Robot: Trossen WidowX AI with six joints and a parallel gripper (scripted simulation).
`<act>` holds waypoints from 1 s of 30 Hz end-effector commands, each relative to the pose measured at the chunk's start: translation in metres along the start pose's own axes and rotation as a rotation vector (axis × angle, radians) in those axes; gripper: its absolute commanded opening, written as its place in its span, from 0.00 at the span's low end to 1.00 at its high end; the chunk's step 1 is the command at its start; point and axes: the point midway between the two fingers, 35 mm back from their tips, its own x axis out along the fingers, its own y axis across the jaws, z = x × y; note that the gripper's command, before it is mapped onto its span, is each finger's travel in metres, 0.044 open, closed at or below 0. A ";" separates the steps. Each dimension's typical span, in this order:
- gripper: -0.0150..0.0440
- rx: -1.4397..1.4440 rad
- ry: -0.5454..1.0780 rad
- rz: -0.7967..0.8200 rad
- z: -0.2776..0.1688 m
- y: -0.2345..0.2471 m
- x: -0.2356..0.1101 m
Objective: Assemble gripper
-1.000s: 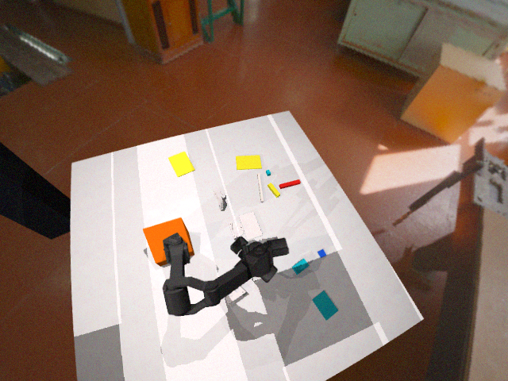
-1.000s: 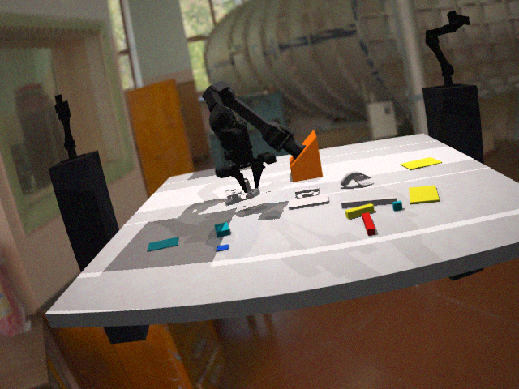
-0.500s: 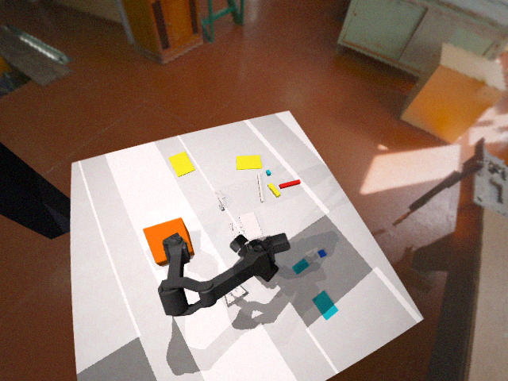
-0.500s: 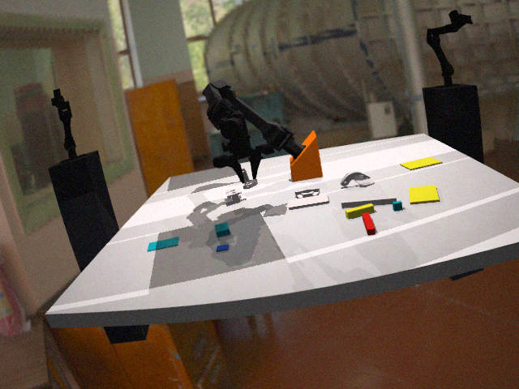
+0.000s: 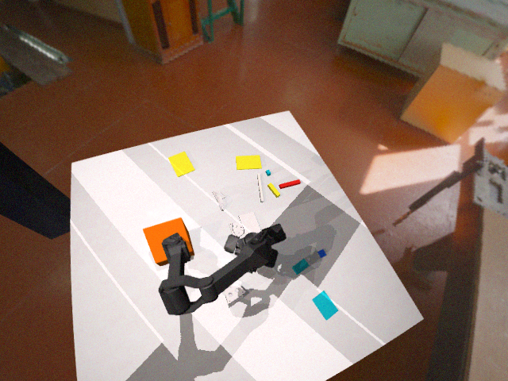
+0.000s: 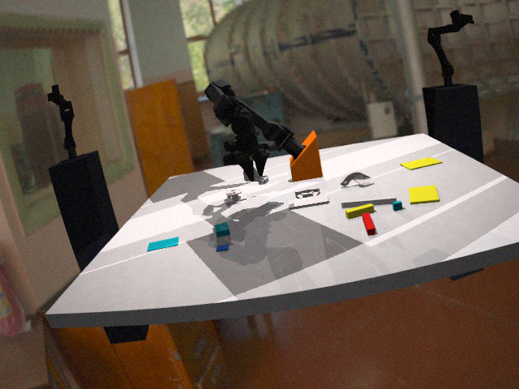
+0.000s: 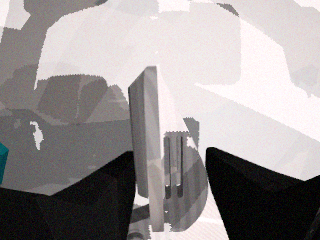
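We count two yellow rectangles [image 5: 181, 163] [image 5: 248, 162] [image 6: 421, 163] [image 6: 424, 194] near desk's [image 5: 110, 328] [image 6: 293, 295] upper edge, top view. Our gripper's [image 5: 252, 269] [image 6: 256, 180] [image 7: 170, 150] fingers clamped on one grey slotted piece [image 6: 263, 180] [image 7: 154, 150].

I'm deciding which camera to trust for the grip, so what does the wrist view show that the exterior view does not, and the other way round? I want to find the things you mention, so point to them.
Only the wrist view: two narrow parallel slots in the pale part [image 6: 263, 180] [image 7: 153, 150] between the fingers.

Only the exterior view: the orange wedge [image 6: 307, 163], the red bar [image 6: 368, 224], both yellow sheets [image 6: 421, 162] [image 6: 424, 194] and the dark pedestals [image 6: 83, 209] [image 6: 453, 121].

Both: the gripper [image 6: 256, 179] [image 7: 171, 158] shut on that part, and a teal block [image 6: 221, 229] [image 7: 2, 162], cut off by the wrist view's edge.
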 end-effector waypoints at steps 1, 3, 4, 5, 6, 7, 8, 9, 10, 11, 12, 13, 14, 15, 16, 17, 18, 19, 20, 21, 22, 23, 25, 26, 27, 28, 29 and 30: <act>0.48 -0.127 0.006 -0.008 -0.008 -0.008 0.001; 0.48 -0.193 0.007 -0.009 -0.011 -0.011 0.001; 0.48 -0.226 0.008 -0.009 -0.013 -0.012 0.001; 0.48 -0.259 0.009 -0.010 -0.014 -0.014 0.001; 0.48 -0.291 0.010 -0.010 -0.015 -0.016 0.001; 0.48 -0.324 0.011 -0.010 -0.017 -0.017 0.001; 0.48 -0.357 0.012 -0.011 -0.018 -0.019 0.001; 0.48 -0.390 0.013 -0.011 -0.020 -0.021 0.001; 0.48 -0.423 0.013 -0.011 -0.021 -0.022 0.001; 0.48 -0.455 0.014 -0.011 -0.022 -0.024 0.001; 0.48 -0.488 0.015 -0.011 -0.024 -0.026 0.001; 0.48 -0.521 0.015 -0.011 -0.025 -0.028 0.001; 0.48 -0.554 0.016 -0.011 -0.026 -0.029 0.001; 0.48 -0.586 0.017 -0.011 -0.027 -0.031 0.001; 0.48 -0.619 0.017 -0.011 -0.029 -0.033 0.001; 0.48 -0.652 0.018 -0.011 -0.030 -0.034 0.001; 0.48 -0.685 0.019 -0.011 -0.031 -0.036 0.001; 0.48 -0.718 0.019 -0.011 -0.032 -0.038 0.001; 0.48 -0.750 0.020 -0.011 -0.034 -0.040 0.001; 0.48 -0.783 0.020 -0.011 -0.035 -0.041 0.001; 0.48 -0.816 0.021 -0.011 -0.036 -0.043 0.001; 0.48 -0.849 0.021 -0.011 -0.037 -0.045 0.001; 0.48 -0.914 0.022 -0.011 -0.039 -0.048 0.000; 0.48 -0.947 0.022 -0.011 -0.040 -0.050 0.000; 0.48 -0.980 0.022 -0.010 -0.041 -0.052 0.000; 0.48 -1.012 0.023 -0.010 -0.042 -0.054 0.000; 0.48 -1.045 0.023 -0.010 -0.043 -0.056 0.000; 0.48 -1.078 0.023 -0.010 -0.044 -0.057 0.000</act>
